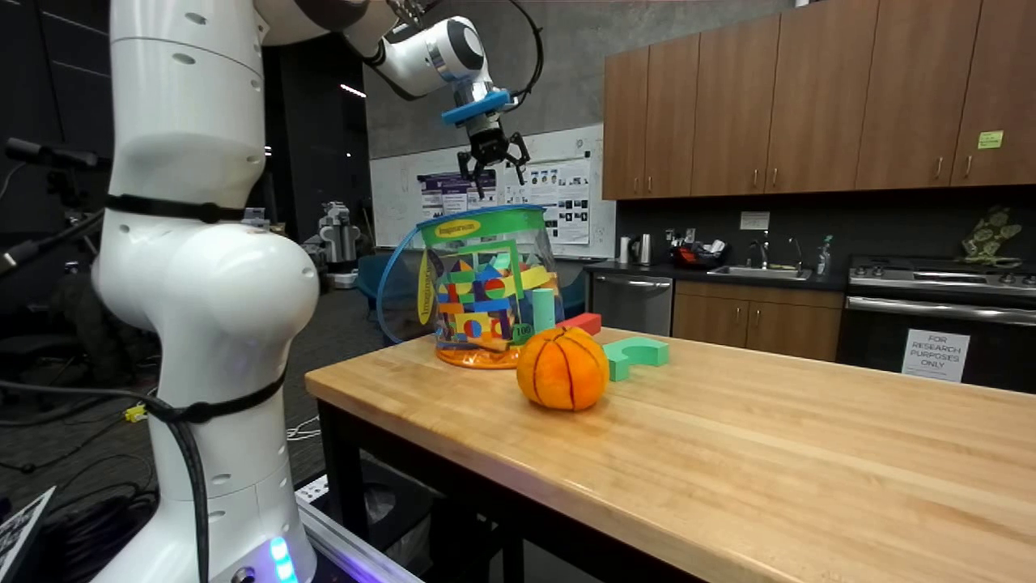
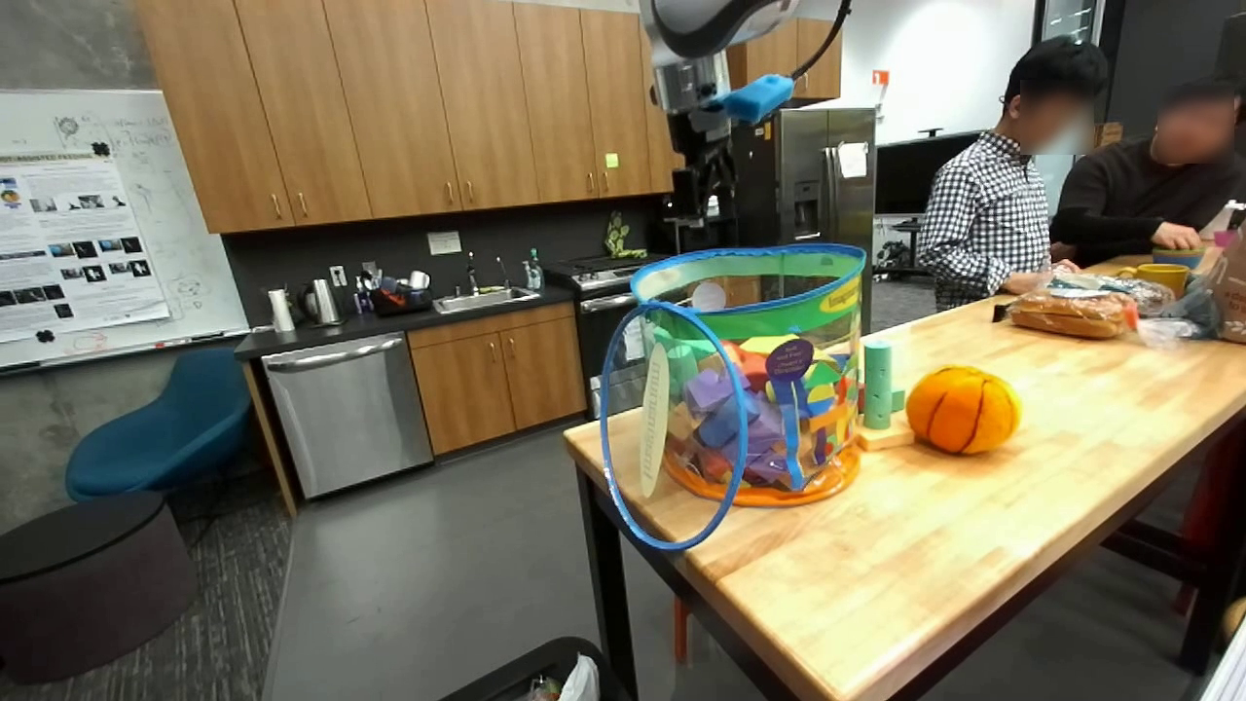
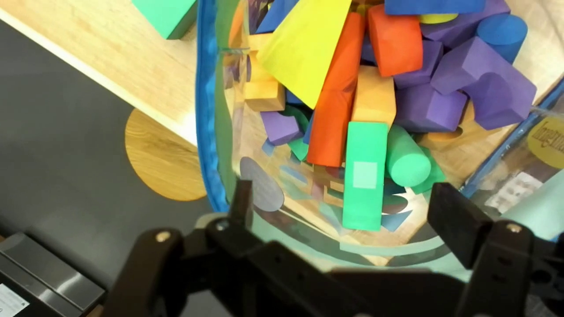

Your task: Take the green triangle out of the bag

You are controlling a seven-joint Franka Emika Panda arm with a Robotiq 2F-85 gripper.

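Two fingers (image 3: 460, 226) hung wide apart, gripping nothing, above the open mouth of the bag (image 1: 510, 224). Inside, a green piece (image 3: 435, 177) partly hidden by a green cylinder (image 3: 410, 169) was perhaps the green triangle (I could not be sure). With a green block (image 3: 363, 200) just beside, the wrong piece might be pinched; lowered that wide, the fingers could catch the blue rim (image 3: 207, 110) and tip the bag on the tabletop (image 1: 809, 421).
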